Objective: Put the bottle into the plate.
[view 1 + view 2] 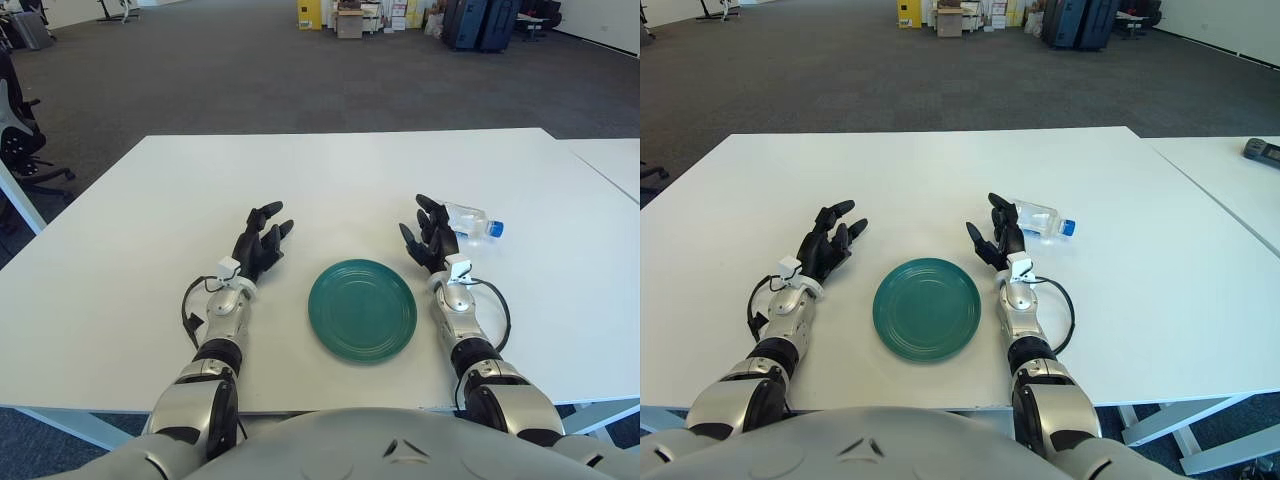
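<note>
Bottle: laid on its side on worktop, just beyond right hand
Plate: flanked by both hands
Left hand: fingers spread, nothing held
Right hand: open, nothing gripped

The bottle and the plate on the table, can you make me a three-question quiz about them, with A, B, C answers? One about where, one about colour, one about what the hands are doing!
1. Where is the bottle?
A. On the plate
B. Lying on the table just beyond the right hand
C. Beside the left hand

2. What colour is the plate?
A. Red
B. Yellow
C. Green

3. What are the hands doing?
A. Both are open and hold nothing
B. The right hand grips the bottle
C. The left hand lifts the plate

Answers:
1 B, the bottle lies on its side on the white table, past the fingers of the right hand.
2 C, the plate is dark green and has nothing on it.
3 A, the left hand and the right hand both show spread fingers.
</note>
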Motion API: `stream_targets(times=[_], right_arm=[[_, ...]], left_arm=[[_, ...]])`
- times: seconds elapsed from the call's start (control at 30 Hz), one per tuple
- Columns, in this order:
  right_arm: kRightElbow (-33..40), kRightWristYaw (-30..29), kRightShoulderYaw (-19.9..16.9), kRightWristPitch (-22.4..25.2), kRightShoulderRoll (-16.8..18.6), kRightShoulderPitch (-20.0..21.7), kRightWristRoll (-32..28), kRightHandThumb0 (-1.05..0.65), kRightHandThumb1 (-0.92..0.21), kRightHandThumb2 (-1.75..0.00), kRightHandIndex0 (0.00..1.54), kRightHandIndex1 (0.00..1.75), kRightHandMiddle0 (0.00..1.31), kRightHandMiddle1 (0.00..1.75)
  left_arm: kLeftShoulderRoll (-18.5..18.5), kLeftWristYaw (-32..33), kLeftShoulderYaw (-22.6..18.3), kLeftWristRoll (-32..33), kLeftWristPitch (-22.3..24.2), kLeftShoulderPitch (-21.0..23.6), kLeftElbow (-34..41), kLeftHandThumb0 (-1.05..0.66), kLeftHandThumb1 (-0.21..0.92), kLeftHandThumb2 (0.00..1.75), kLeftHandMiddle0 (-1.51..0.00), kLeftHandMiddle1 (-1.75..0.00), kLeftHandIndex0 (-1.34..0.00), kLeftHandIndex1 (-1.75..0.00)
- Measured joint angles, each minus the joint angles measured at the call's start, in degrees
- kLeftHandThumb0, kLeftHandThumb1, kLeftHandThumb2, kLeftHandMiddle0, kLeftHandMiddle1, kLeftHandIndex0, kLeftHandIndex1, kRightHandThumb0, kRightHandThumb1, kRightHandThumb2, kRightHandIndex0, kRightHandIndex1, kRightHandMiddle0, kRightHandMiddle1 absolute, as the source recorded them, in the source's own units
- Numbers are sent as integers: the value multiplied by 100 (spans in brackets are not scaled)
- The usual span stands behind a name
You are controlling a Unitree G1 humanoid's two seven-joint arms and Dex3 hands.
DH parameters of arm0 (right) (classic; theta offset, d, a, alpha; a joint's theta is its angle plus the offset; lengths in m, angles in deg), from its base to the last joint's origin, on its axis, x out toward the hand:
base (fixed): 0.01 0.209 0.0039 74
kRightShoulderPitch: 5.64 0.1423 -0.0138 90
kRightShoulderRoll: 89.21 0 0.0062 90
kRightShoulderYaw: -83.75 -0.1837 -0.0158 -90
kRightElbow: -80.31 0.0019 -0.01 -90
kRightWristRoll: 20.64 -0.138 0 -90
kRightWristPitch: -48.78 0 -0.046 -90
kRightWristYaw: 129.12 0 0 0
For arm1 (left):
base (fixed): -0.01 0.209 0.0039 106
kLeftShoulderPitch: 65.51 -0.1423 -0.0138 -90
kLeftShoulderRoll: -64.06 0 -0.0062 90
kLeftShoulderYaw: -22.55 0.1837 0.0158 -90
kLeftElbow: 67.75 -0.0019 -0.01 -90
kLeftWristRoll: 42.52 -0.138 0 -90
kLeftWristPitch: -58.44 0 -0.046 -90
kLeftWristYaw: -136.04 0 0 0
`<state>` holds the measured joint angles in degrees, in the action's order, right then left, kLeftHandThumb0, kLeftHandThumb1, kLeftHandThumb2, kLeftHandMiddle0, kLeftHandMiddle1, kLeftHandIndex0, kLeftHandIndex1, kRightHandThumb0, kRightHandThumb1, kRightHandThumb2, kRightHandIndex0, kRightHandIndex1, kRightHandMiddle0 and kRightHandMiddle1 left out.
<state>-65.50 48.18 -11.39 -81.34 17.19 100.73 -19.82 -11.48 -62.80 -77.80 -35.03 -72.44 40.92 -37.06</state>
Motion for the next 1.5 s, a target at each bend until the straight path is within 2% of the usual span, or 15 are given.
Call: stream_targets(times=[0.47, 0.87, 1.07, 1.23, 1.37, 1.5], right_arm=[[0, 76, 3, 0, -4, 0, 0, -74, -92, -59, 27, 5, 0, 87], [131, 151, 6, 106, -19, -44, -2, -69, -92, -68, 33, 7, 0, 88], [874, 205, 11, 590, -109, -215, 36, -67, -92, -68, 48, 15, 0, 100], [1840, -206, 1, 843, -293, -434, 478, -66, -92, -69, 54, 20, 0, 103], [2652, -858, -19, 855, -576, -499, 1221, -64, -92, -68, 45, 42, 0, 106], [2963, -1320, -24, 814, -926, -290, 1693, -62, -92, -68, 42, 48, 1, 107]], left_arm=[[-32, 0, 11, -4, -18, 20, -29, -83, 92, 78, -50, -38, -8, -102], [-39, -1, 24, -3, -24, 29, -38, -82, 92, 78, -49, -41, -7, -103], [-44, -5, 25, -1, -35, 59, -27, -82, 92, 78, -49, -42, -8, -103], [-57, -5, 22, -1, -81, 71, -21, -82, 92, 78, -49, -44, -8, -103], [-43, 2, 23, -3, -90, 89, -109, -82, 92, 79, -49, -45, -8, -103], [-44, 13, 20, -4, -104, 115, -194, -82, 92, 79, -50, -46, -9, -104]])
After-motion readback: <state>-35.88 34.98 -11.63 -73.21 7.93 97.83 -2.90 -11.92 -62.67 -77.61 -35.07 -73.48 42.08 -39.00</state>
